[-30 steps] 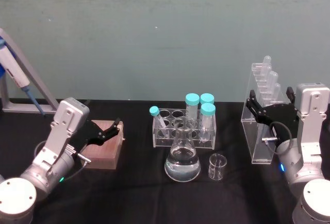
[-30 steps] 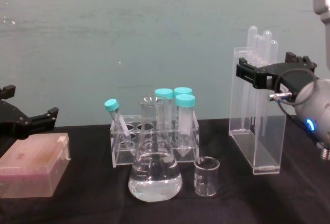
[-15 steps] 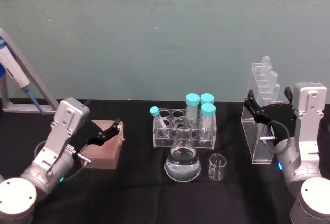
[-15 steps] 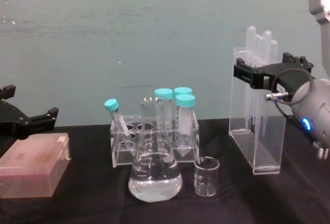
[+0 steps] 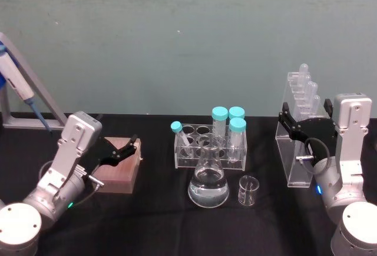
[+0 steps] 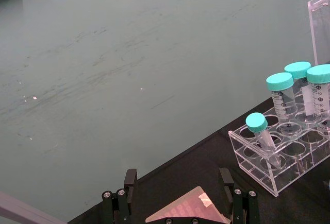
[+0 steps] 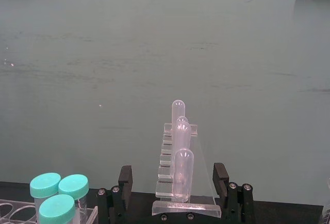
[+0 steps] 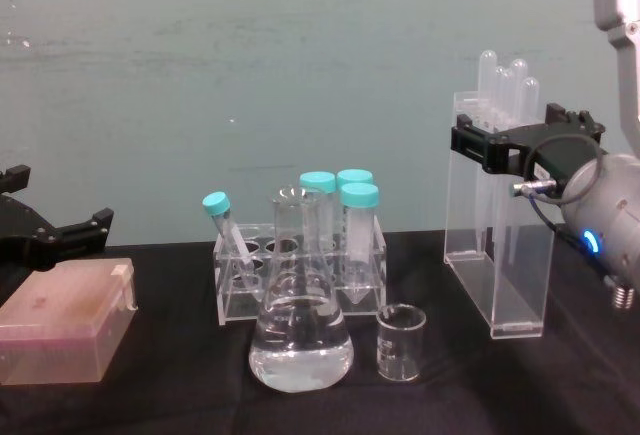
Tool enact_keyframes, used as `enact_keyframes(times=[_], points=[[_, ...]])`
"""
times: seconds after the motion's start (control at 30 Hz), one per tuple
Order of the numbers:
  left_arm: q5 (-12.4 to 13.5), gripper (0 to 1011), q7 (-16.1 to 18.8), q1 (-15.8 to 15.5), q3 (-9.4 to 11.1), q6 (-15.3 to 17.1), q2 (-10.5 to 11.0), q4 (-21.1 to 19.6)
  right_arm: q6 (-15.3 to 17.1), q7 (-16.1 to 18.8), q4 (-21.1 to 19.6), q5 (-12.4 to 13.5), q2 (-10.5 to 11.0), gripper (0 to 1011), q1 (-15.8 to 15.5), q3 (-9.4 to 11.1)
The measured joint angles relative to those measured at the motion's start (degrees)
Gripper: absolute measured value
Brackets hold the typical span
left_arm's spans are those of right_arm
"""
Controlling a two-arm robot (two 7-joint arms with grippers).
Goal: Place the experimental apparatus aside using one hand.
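The tall acrylic stand [image 5: 297, 150] [image 8: 495, 275] with plastic test tubes stands upright at the right of the black table. My right gripper [image 5: 306, 120] [image 8: 520, 140] is open near the stand's top, one finger on each side of it; in the right wrist view the stand [image 7: 175, 157] sits between the spread fingers of the gripper [image 7: 172, 183]. The conical flask [image 5: 208, 179] [image 8: 300, 335] with clear liquid and the small beaker [image 5: 248, 190] [image 8: 400, 343] stand at the table's middle front. My left gripper [image 5: 121, 150] [image 6: 178, 183] is open and idle at the left.
A clear tube rack [image 5: 212, 141] [image 8: 300, 255] with teal-capped tubes stands behind the flask. A pinkish box [image 5: 118, 170] [image 8: 65, 320] lies under the left gripper. A pipettor [image 5: 17, 85] leans at the far left. A green wall closes the back.
My right gripper has shifted slightly left, closer around the stand's top. The stand, flask, beaker and left arm have not moved.
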Motion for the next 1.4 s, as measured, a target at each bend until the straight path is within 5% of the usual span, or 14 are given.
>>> enact_keyframes(times=[1.4], points=[[0.0, 1000, 0.0, 0.0, 0.0, 0.0, 0.0, 0.0, -0.29, 0.71, 1.06, -0.54, -0.37, 1000, 0.83, 0.58]])
